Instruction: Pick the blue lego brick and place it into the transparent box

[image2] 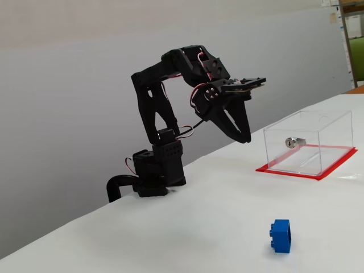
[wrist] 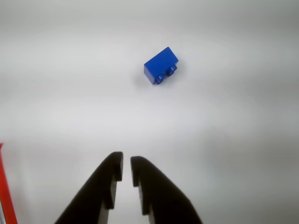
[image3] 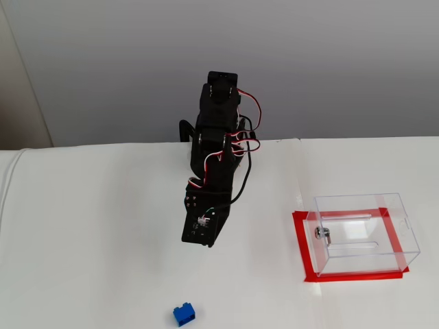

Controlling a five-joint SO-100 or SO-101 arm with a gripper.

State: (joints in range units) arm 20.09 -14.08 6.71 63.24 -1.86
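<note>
The blue lego brick [wrist: 161, 72] lies on its side on the white table, studs facing sideways; it also shows in both fixed views [image2: 281, 235] [image3: 184, 313]. My gripper [wrist: 126, 167] hangs in the air above the table, well short of the brick, its black jaws nearly closed with a thin gap and nothing between them. It shows in a fixed view [image2: 245, 137], and from above in the other fixed view the fingers are hidden under the wrist. The transparent box [image2: 310, 141] with its silver lock and red base stands apart to the right [image3: 363, 236].
The arm's base [image2: 154, 170] stands at the table's back edge by a grey wall. A strip of the box's red base [wrist: 6, 186] shows at the left edge of the wrist view.
</note>
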